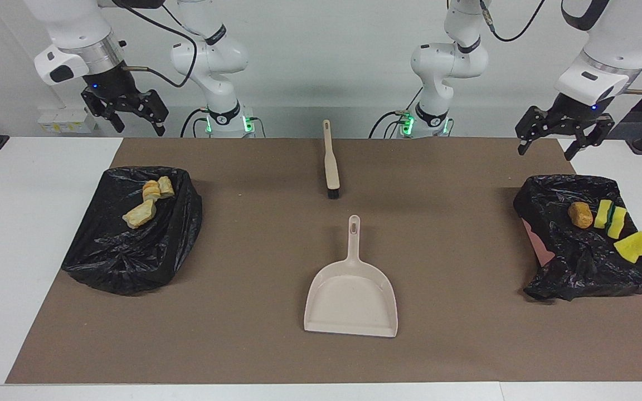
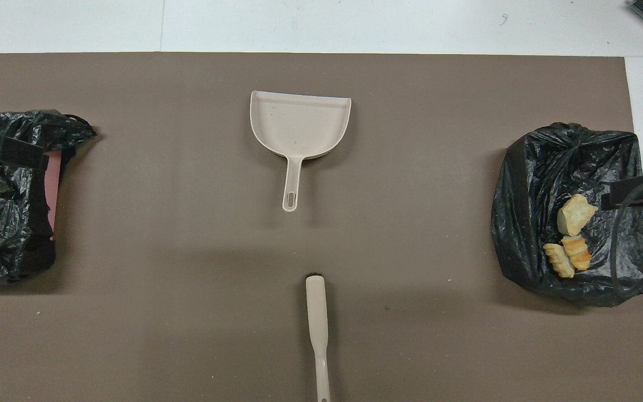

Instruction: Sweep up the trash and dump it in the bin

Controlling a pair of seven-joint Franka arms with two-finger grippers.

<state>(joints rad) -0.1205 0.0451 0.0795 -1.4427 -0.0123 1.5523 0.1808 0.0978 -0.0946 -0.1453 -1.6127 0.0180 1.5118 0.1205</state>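
I read both arms as raised and clear of the work. The left gripper (image 1: 563,140) hangs over the mat's edge at the left arm's end of the table, above the bin there; its fingers stand spread apart and hold nothing. The right gripper (image 1: 126,114) hangs at the right arm's end, over the bin there, fingers likewise spread and empty.

Trash is in two bins. The black-bagged bin at the right arm's end (image 1: 131,245) holds the bread-like chunks (image 1: 148,203), three golden-tan pieces close together on the liner. The black-bagged bin at the left arm's end (image 1: 583,262) holds the brown lump (image 1: 580,214) and, beside it toward the table's end, the yellow-and-green sponge pieces (image 1: 619,231). A pink wall of that bin shows where the liner has slipped.

On the brown mat (image 1: 243,334), between the bins, the beige dustpan (image 1: 351,301) lies flat, handle pointing toward the robots. The brush (image 1: 331,161) lies nearer the robots than the dustpan, apart from it, bristles toward the pan's handle.
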